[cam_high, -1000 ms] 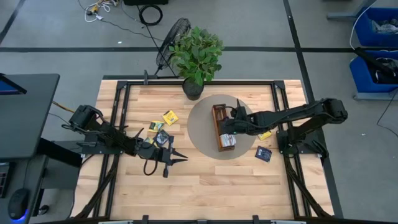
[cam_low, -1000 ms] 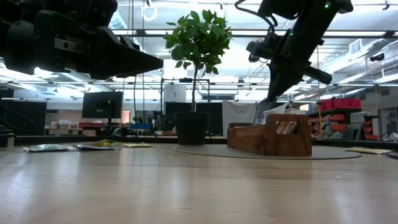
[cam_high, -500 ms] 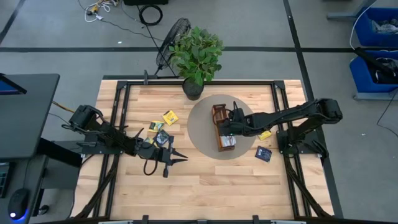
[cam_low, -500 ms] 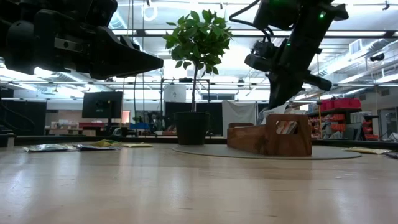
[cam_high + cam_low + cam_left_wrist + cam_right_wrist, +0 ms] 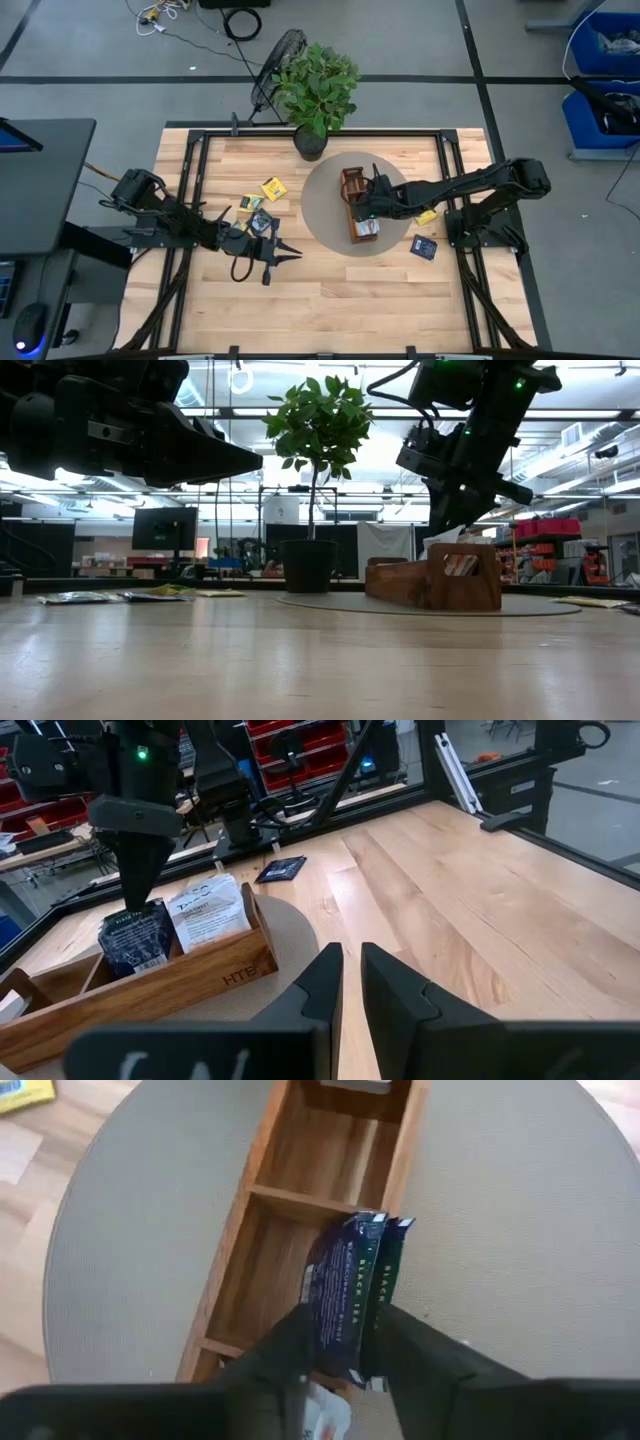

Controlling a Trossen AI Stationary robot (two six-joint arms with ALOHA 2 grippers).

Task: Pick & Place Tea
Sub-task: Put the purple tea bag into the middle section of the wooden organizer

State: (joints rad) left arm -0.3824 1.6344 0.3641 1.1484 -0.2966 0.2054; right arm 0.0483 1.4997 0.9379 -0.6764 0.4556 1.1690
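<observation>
Two dark tea sachets (image 5: 350,1300) marked "BLACK TEA" stand on edge, side by side and touching, in one compartment of the wooden tray (image 5: 262,1260), against its side wall. From the left wrist view they show as a dark packet (image 5: 135,938) leaning beside a white sachet (image 5: 208,910) in the tray's end compartment. On the table beyond the tray lies a flat navy sachet (image 5: 423,247), with a yellow one (image 5: 426,217) just beside the tray's mat. Well apart, on the tray's other side, a yellow sachet (image 5: 273,188) lies flat near a small cluster of mixed sachets (image 5: 253,208).
</observation>
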